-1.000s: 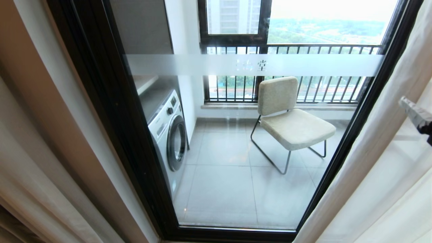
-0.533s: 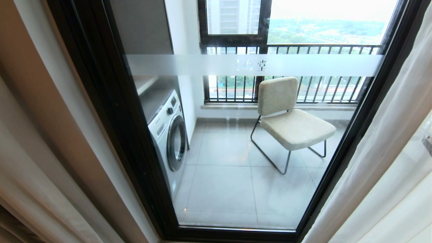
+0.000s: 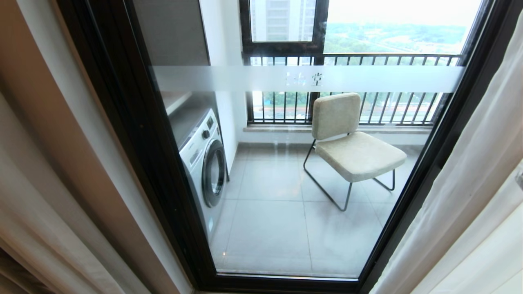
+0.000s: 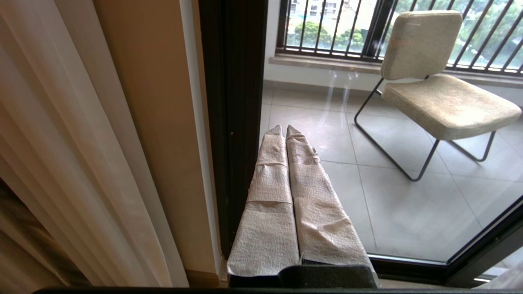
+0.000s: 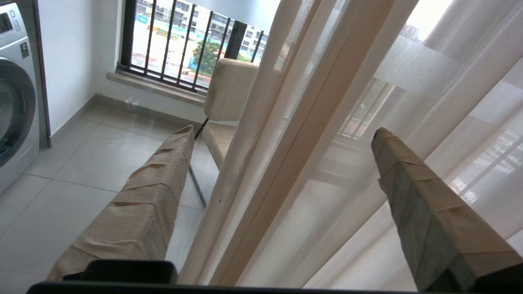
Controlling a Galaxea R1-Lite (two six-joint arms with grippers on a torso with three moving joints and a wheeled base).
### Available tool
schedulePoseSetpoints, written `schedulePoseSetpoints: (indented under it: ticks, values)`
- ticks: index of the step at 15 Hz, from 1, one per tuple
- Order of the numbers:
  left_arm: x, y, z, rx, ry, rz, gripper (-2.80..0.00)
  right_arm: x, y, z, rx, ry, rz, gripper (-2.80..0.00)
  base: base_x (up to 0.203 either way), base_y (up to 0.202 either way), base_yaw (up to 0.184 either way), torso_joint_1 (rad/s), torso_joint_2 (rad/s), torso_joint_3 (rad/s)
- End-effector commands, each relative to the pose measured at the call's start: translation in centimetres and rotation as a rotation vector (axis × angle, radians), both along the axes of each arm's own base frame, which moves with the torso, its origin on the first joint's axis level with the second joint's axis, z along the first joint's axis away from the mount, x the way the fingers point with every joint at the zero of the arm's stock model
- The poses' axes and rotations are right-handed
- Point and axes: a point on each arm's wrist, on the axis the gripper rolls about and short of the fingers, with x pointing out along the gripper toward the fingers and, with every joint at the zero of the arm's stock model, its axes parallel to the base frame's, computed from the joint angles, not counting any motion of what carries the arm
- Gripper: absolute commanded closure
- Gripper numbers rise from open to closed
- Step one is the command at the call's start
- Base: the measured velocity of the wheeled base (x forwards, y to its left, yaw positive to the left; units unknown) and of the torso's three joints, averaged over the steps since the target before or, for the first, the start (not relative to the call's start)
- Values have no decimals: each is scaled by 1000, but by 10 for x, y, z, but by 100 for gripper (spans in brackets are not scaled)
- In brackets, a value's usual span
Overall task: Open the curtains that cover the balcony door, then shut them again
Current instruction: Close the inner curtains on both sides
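Curtains (image 3: pixel 470 192) drawn aside to both edges of the head view, so the balcony door (image 3: pixel 286 171) stands uncovered: clear pane, black frame, frosted band across it. Judgement: opening half looks done, closing half not yet begun.

Key relation: right-hand curtain hangs directly ahead of the right tool (image 5: pixel 282 134), seen in the right wrist view. Its leading hem and folds pass between the two taped fingers (image 5: pixel 147 196), which stand wide apart with nothing clamped. Cloth does not appear to touch either finger, but cannot tell for sure. Long axis of the curtain runs floor to ceiling, crossing the line between the fingers, so a straight closing of the fingers should catch the hem edge-on. Beige opaque layer sits toward the door side, sheer layer beyond it.

Left tool (image 4: pixel 286 130) is closed tight, fingers pressed together, empty, pointing at the glass beside the door's left upright frame; the left curtain (image 4: pixel 61 143) hangs well off to its side. Right arm is clearly the nearer one for a grab.

Next move, as a guess: pinch the hem, then drag it toward the middle of the door. Risk: catching only the sheer, which may slip or leave the thick layer behind.

Beyond the glass: chair (image 3: pixel 351 143), washing machine (image 3: pixel 204 163).
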Motion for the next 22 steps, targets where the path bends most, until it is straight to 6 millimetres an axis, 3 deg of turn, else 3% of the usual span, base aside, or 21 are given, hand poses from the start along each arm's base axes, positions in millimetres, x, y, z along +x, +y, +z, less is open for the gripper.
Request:
schedulePoseSetpoints:
  ticks: [1,13,22]
  values:
    - [0,0,0,-1,0,0,0,1,0,0,-2,0,-3,0,0,0,0,0,0,0]
    - [0,0,0,-1,0,1,0,0,-24,-4,43,19,-282,0,0,0,0,0,0,0]
    - [0,0,0,-1,-2,0,0,-10,-30,-28,168,172,-371,0,0,0,0,0,0,0]
